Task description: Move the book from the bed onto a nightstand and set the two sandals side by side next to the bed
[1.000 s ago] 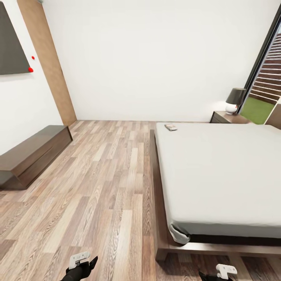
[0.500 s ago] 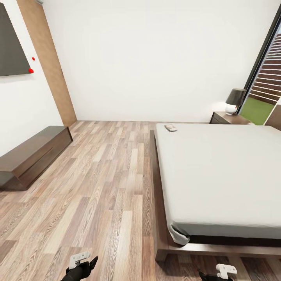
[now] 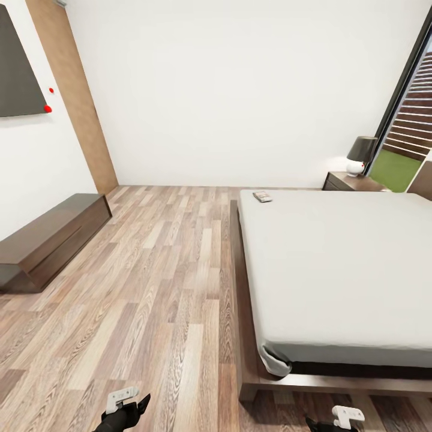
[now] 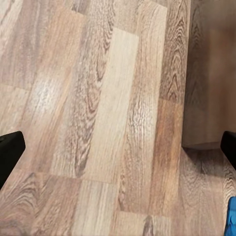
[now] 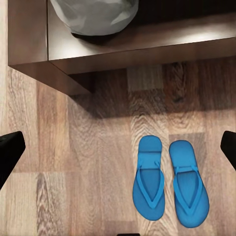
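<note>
The book lies on the bed, at the mattress's far left corner. A nightstand stands beyond the bed by the window. The two sandals, bright blue, lie side by side on the floor just off the bed frame's near corner. My right gripper hangs open above the floor beside them, its fingertips spread wide. My left gripper is open too, over bare planks, with a blue sandal edge at the border. Both grippers sit low in the head view.
A long dark dresser runs along the left wall under a dark panel. A lamp stands on the nightstand. A brown door is at the far left corner. Wood floor stretches between dresser and bed.
The head view dipped very slightly a second ago; nothing in the room or on the arms has moved since.
</note>
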